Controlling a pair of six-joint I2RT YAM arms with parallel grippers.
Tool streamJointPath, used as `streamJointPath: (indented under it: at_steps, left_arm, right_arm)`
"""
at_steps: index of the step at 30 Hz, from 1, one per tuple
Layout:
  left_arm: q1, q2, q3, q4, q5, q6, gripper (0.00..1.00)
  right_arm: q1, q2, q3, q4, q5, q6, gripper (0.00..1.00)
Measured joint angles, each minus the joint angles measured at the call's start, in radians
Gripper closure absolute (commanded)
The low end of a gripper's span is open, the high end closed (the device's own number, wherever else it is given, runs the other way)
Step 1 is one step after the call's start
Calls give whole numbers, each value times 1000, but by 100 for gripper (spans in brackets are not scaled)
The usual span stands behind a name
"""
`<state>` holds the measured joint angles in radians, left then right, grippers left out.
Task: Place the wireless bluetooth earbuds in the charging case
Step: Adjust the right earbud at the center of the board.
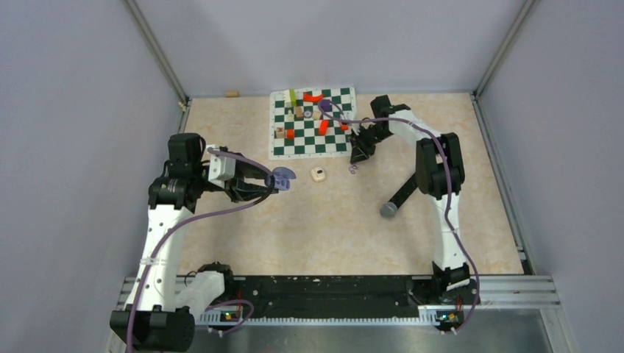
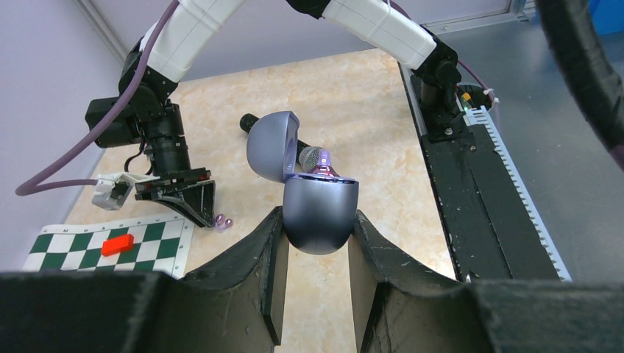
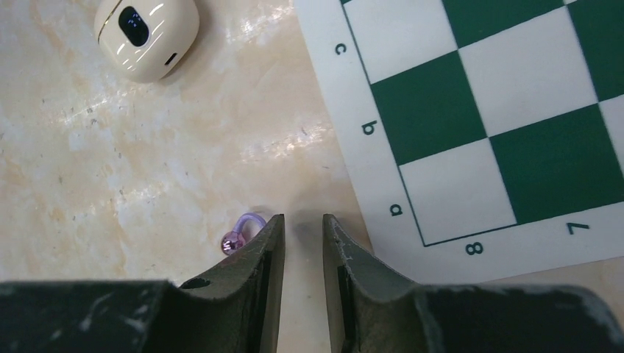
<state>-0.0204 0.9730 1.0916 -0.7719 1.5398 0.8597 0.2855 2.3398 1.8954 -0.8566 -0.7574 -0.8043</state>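
Note:
My left gripper [image 2: 316, 220] is shut on the charging case [image 2: 320, 206], a grey-purple egg-shaped shell held above the table with its lid [image 2: 268, 143] hinged open; a purple bit [image 2: 324, 163] shows at its open top. In the top view the case [image 1: 282, 176] is at centre left. The earbuds [image 2: 223, 220] are tiny purple pieces on the table beside my right gripper's tip [image 2: 199, 209]. In the right wrist view one earbud [image 3: 234, 239] lies just outside the left finger. My right gripper [image 3: 303, 220] is low over the table, jaws slightly apart, with nothing between them.
A green-and-white chessboard [image 1: 309, 143] with small orange and wooden pieces lies behind my right gripper; its corner [image 3: 478, 110] is right of the jaws. A cream earbud case [image 3: 147, 33] sits on the table to the left. A black microphone [image 1: 397, 198] lies at centre right.

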Motion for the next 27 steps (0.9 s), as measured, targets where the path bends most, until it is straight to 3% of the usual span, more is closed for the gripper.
streamJointPath:
  at_steps: [16, 27]
  left_arm:
    - [0, 0, 0, 0, 0, 0, 100]
    - [0, -2, 0, 0, 0, 0, 100]
  right_arm:
    - [-20, 25, 34, -87, -39, 6, 77]
    - [-21, -29, -85, -96, -80, -24, 79]
